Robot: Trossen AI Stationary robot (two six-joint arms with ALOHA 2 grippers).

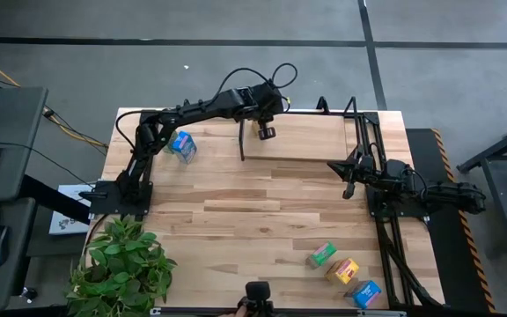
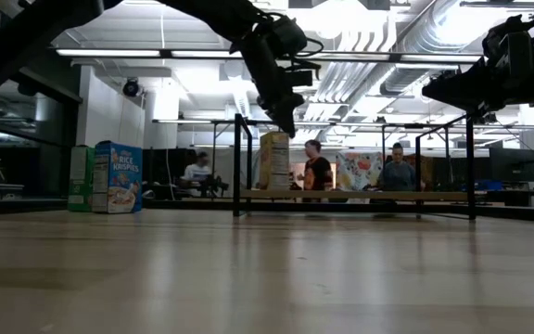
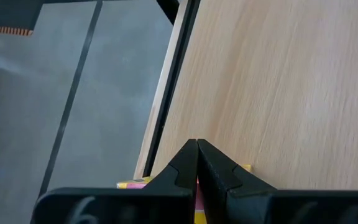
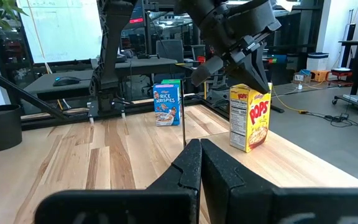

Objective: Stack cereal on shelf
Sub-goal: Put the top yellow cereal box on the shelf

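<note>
A yellow-orange cereal box [image 1: 259,124] stands upright on the left end of the shelf's wooden board [image 1: 311,141]; it also shows in the low view [image 2: 273,160] and the right wrist view [image 4: 249,118]. My left gripper [image 1: 268,132] is shut and points down, right at this box's top [image 2: 286,125]. A blue box [image 1: 184,143] and a green box [image 2: 80,178] stand on the table left of the shelf. My right gripper [image 4: 199,144] is shut and empty, above the table at the shelf's right end [image 1: 349,188]. My left gripper's shut fingers [image 4: 261,79] slant down to the top edge [image 4: 253,92] of the yellow-orange box on the shelf. I cannot tell whether they touch it. The box stands upright on the board.
A green box [image 1: 321,254], a yellow-orange box [image 1: 341,269] and a blue box [image 1: 367,293] lie near the table's near right corner. A potted plant [image 1: 121,264] stands at the near left corner. People sit in the room behind the shelf [image 2: 315,172].
</note>
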